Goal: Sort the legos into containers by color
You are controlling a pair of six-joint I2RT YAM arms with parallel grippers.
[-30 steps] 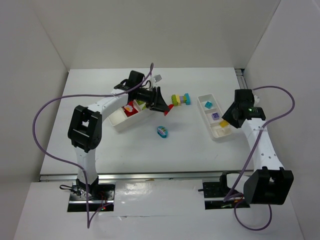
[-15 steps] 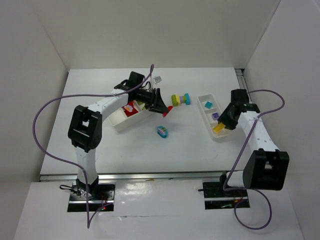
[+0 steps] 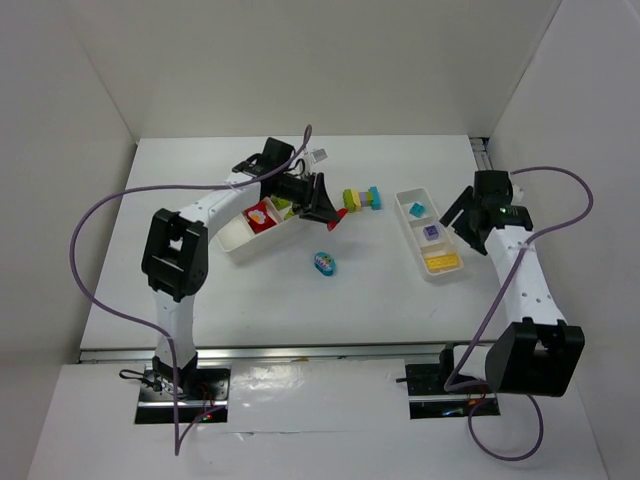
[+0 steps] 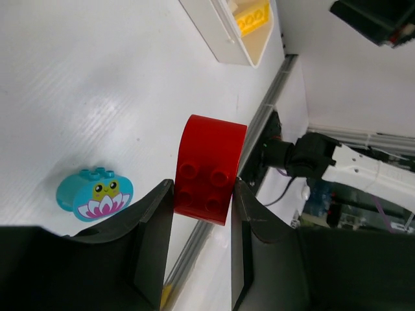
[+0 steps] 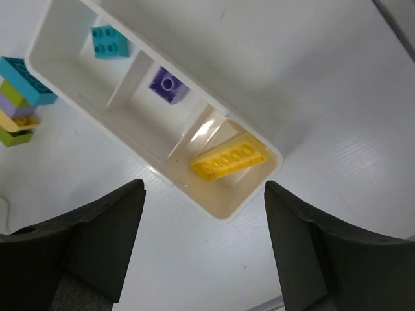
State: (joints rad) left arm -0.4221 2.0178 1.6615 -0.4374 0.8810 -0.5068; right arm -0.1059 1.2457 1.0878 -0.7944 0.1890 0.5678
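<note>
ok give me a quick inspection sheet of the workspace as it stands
surface: white table, no spills seen
job's things: narrow tray holds cyan brick, purple brick, yellow brick, one per compartment; wide tray holds second red brick and green brick; multicoloured stack and cyan lotus brick loose on table
clutter: nothing seen
grippers: left pincer shut on red brick; right pincer open, empty, over narrow tray
cables: purple cables loop off both arms, away from bricks
surroundings: white walls; rail at table's right edge

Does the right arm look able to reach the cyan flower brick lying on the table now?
Probably yes. The right gripper is open and empty, the cyan flower brick lies alone on bare table, and only the low narrow tray lies between.
</note>
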